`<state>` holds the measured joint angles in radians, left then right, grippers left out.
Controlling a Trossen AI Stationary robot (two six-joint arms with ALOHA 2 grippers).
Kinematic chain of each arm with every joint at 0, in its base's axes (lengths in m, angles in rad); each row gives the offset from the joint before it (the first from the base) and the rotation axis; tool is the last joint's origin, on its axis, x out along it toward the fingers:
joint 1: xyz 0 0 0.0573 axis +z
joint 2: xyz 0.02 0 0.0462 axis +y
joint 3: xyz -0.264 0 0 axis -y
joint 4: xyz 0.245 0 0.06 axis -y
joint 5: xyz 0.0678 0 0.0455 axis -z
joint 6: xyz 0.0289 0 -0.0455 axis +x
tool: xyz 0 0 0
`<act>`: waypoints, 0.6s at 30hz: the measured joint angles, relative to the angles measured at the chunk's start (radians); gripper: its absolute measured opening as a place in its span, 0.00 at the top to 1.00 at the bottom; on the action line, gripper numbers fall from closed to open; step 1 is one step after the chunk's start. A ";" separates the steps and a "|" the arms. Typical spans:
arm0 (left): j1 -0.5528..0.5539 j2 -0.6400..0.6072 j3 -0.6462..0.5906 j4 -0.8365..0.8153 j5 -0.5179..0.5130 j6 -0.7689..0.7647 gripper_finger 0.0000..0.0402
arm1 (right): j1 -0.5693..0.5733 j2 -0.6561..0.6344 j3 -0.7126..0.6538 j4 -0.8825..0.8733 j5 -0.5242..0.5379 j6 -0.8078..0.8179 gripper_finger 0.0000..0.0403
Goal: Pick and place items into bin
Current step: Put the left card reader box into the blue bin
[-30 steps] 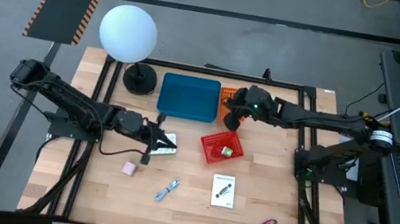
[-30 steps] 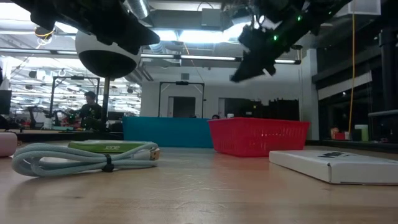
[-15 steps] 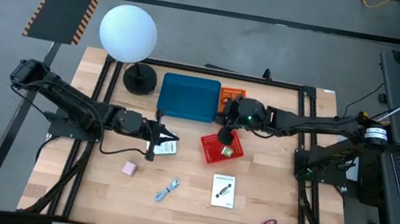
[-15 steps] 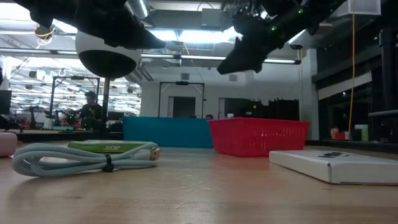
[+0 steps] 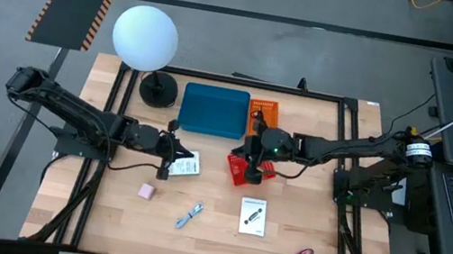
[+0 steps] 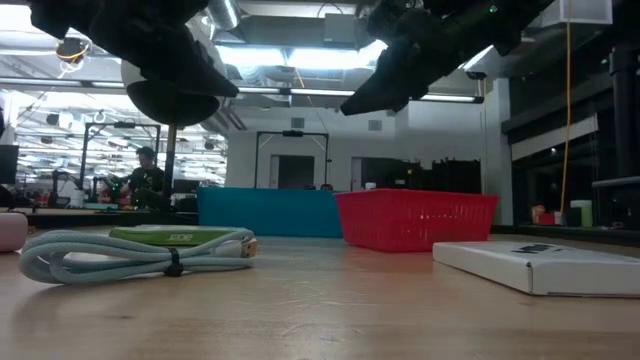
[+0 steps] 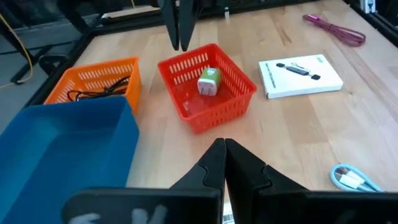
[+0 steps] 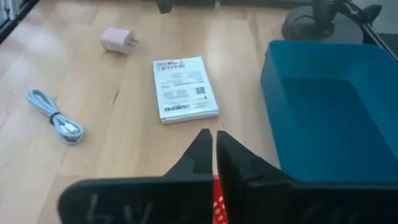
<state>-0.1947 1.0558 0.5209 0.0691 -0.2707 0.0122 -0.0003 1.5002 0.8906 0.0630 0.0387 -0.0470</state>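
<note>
No print is legible; the white box's (image 8: 185, 89) label and barcode lines are too small.

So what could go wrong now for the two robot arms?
1. The right gripper hangs shut over the small red plastic basket. Coming lower, it might clip the rim and push the light basket along.
2. The left gripper, shut too, is above the white printed box. Closed fingers could slide the flat box instead of picking it up.
3. The grippers are close together, so they might bump.
</note>
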 joint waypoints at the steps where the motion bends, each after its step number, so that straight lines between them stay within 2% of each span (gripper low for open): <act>1: 0.000 -0.008 0.000 -0.011 0.000 -0.001 0.99 | 0.003 0.000 0.000 0.002 0.001 0.001 0.99; 6: 0.000 -0.047 0.001 -0.077 0.002 -0.003 0.99 | 0.011 0.000 0.000 0.047 0.000 -0.012 1.00; 11: -0.001 -0.051 0.091 -0.371 -0.008 -0.118 0.99 | 0.010 0.009 0.022 0.056 0.002 0.011 1.00; 14: -0.001 -0.027 0.161 -0.523 -0.017 -0.197 0.99 | 0.010 0.035 0.074 0.002 0.002 0.001 1.00; 18: -0.002 0.005 0.225 -0.602 0.003 -0.226 0.99 | 0.013 0.093 0.178 -0.105 0.001 -0.017 1.00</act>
<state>-0.1963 1.0603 0.7458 -0.5327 -0.2681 -0.2138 0.0124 1.5931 1.0684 -0.0424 0.0399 -0.0637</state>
